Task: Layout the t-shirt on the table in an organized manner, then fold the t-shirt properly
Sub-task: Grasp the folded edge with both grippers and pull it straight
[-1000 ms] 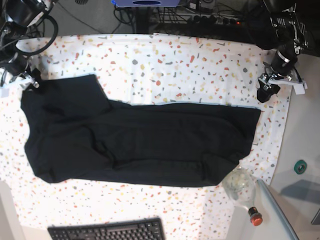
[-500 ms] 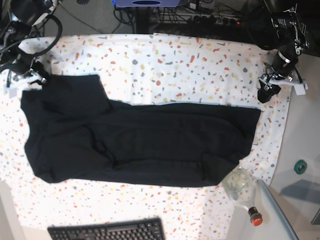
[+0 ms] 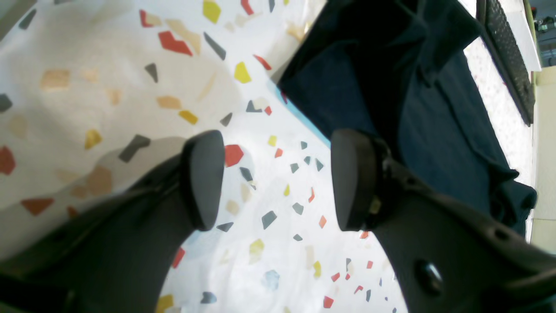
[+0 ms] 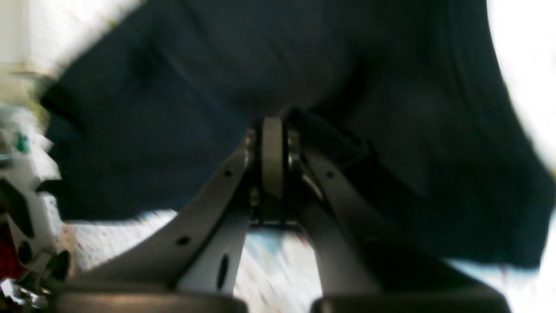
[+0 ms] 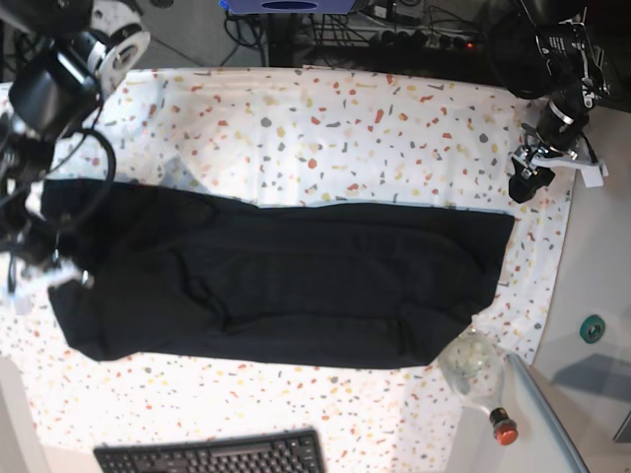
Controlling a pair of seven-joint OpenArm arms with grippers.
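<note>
With its jaws pinched tight on a fold of the t-shirt point(image 5: 296, 281), which is lying spread across the table point(image 5: 345, 128), the right gripper point(image 4: 273, 152) is risking a slipped, bunched fold (the left gripper point(image 3: 273, 178) is hanging open, empty).

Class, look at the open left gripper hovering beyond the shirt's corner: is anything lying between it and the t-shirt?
Nothing visible. Only bare table lies between the left gripper and the nearest edge of the t-shirt; its jaws stand open and empty.
</note>
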